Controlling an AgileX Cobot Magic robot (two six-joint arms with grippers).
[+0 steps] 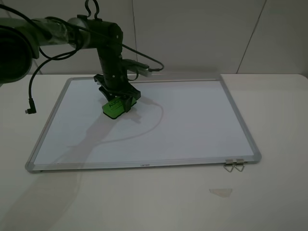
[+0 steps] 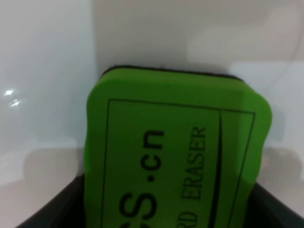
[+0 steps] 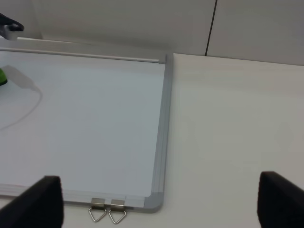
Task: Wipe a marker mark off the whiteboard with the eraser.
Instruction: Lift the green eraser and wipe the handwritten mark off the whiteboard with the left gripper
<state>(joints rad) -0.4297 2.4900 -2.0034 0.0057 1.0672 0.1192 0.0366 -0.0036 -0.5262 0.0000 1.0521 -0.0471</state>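
The whiteboard [image 1: 192, 120] lies flat on the table, its silver frame all round. My left gripper [image 1: 118, 100] is shut on the green eraser [image 1: 113, 108] and presses it onto the board's far left part. The left wrist view is filled by the eraser [image 2: 175, 147], which carries dark printed lettering, with black fingers [image 2: 52, 211] at its sides and the white board [image 2: 47, 71] beyond it. No marker mark shows on any visible part of the board. My right gripper [image 3: 160, 183] hangs open out of the head view, holding nothing.
Two metal clips [image 1: 234, 165] hang off the board's near right edge and also show in the right wrist view as clips [image 3: 107, 211]. A black cable with a plug [image 1: 30, 107] dangles left of the board. A small pale scrap [image 1: 220, 192] lies on the table in front.
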